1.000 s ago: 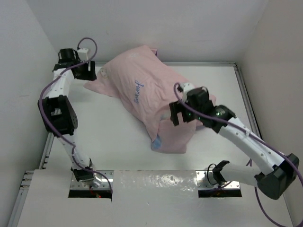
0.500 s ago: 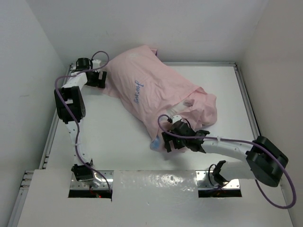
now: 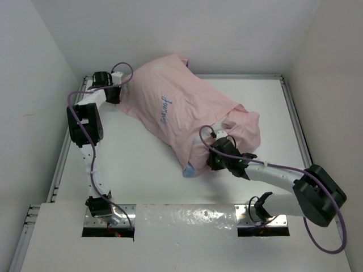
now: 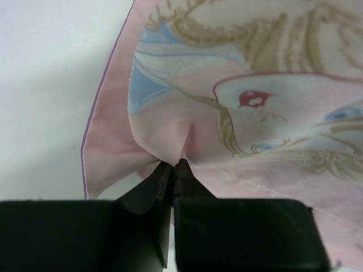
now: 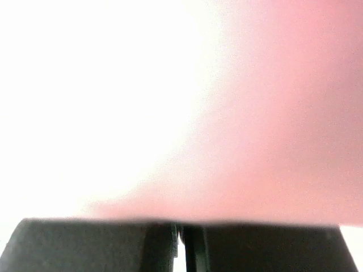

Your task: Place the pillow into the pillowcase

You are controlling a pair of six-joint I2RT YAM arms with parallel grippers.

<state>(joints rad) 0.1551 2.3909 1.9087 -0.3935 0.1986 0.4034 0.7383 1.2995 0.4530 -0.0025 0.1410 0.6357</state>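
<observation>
**Top view.** The pillowcase (image 3: 181, 113) lies on a slant across the white table (image 3: 142, 164), from the upper middle of the frame down to the centre right. It is plump and rounded, pale pink side up, with a line of blue script along it. The pillow is hidden inside and only its bulk shows. A small bluish patch peeks out at the lower end, but what it is cannot be told.

Bare table lies open to the lower left of the bundle and at the right. White walls close in on the left, back and right, and the far corner of the case sits close to the back wall.

The left gripper (image 3: 117, 90) is at the case's upper-left corner, near the left wall. The right gripper (image 3: 214, 161) is pressed against the crumpled lower end.

**Left wrist view.** The black fingers (image 4: 147, 192) are closed together, pinching a small puckered fold of the case. The print shows a cartoon face with blond hair. The hem runs down the left of the frame, with white table beyond it.

**Right wrist view.** Blurred pink cloth fills the right side and white glare the left. The jaws are together. Whether cloth is caught between them cannot be told.
</observation>
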